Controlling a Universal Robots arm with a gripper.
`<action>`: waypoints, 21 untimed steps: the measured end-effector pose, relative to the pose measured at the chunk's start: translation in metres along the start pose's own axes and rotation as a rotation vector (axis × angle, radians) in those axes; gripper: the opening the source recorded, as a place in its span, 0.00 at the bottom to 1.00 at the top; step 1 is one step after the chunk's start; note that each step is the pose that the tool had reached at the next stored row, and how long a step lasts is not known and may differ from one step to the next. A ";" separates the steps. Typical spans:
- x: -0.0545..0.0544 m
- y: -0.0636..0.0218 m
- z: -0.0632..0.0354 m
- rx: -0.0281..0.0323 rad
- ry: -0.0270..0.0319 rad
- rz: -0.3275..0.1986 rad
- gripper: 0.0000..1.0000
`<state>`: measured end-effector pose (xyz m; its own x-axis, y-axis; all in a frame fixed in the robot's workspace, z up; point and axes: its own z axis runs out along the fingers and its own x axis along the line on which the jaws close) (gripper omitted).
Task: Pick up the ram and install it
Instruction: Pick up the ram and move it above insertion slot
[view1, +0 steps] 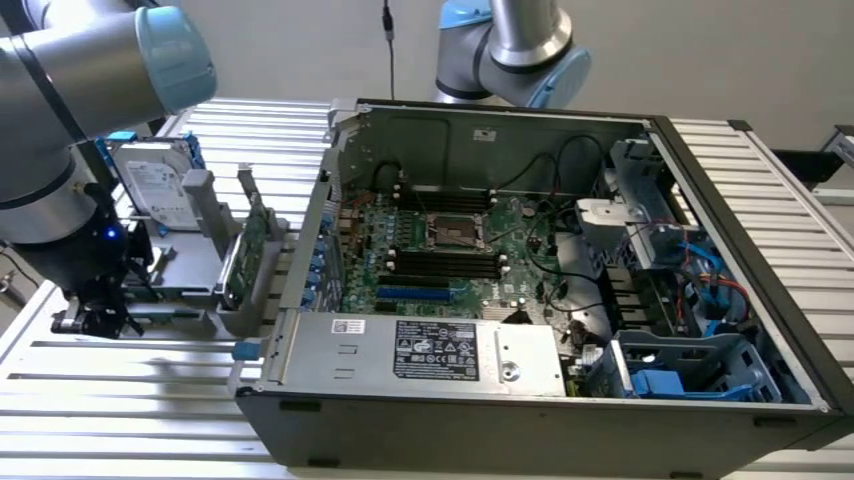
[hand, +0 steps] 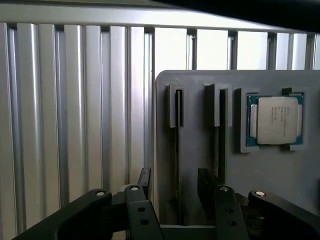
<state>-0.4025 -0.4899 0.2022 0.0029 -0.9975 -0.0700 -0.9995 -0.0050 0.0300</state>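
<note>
The ram (hand: 177, 160) seems to stand edge-on in a holder (hand: 195, 100) slot, between the spread fingers of the gripper (hand: 175, 184). This looks like the pick-up stage, with nothing held; closing calls for a square grip on the thin board.

Exterior camera is looking down obliquely from mid range over the open computer case (view1: 507, 440) and slatted table (view1: 120, 400). Wrist camera is facing straight down past the gripper (hand: 176, 184), close above the grey holder (hand: 280, 175) by the table's edge at the exterior view's left. Both are taking in that holder.
</note>
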 end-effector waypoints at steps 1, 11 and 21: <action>-0.001 0.0000 0.0004 -0.0002 0.0001 -0.002 0.50; -0.004 0.0024 0.0066 -0.0010 0.0004 -0.014 0.50; -0.007 0.0032 0.0080 -0.0012 0.0007 -0.017 0.29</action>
<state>-0.4060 -0.4827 0.1948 0.0203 -0.9974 -0.0698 -0.9993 -0.0224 0.0299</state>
